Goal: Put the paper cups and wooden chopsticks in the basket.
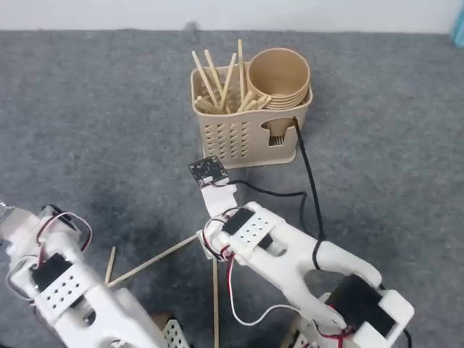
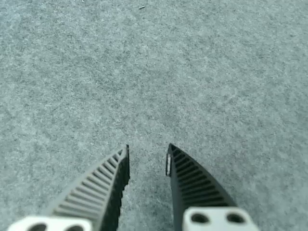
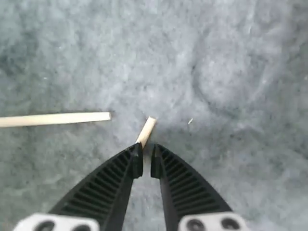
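My right gripper, jaws narrowed to a slit, sits over the chopstick, which lies 12-to-6 with its end just beyond them, though I can't confirm a pinch, and the basket waits at 12 o'clock.

Pale wooden chopstick: near length hidden beneath the right pincer (gripped or merely overlapped, cannot tell). Second pale wooden chopstick: cut off by the picture's edge. Stack of tan paper cups: lower bodies concealed behind the wall of the beige perforated plastic basket. Bundle of leaning wooden chopsticks: lower ends hidden inside the same basket.
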You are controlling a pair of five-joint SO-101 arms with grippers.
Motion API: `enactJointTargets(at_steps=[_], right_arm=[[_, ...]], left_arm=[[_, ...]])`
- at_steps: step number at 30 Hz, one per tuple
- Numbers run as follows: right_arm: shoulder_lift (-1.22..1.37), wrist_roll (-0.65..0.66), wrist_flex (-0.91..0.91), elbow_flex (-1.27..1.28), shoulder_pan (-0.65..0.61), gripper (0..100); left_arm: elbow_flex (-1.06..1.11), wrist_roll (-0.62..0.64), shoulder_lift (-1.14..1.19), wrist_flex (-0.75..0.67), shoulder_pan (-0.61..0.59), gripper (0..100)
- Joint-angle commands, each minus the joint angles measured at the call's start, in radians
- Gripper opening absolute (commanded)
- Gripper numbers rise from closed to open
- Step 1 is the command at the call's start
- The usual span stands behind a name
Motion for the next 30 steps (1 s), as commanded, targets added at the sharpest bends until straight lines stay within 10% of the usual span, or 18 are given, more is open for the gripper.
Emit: enactJointTargets(at_steps=[1, 8, 30], right_arm=[[-0.053, -0.011, 0.059, -0.068, -0.012, 5.0], [-0.117, -0.011, 0.056, -0.049, -0.024, 14.2], [0.094, -0.009, 0.033, -0.141, -0.025, 1.7]], left_arm=[[-0.005, -0.009, -0.011, -0.029, 0.005, 12], [-0.005, -0.009, -0.011, -0.029, 0.005, 12], [-0.005, -0.011, -0.011, -0.029, 0.006, 12]])
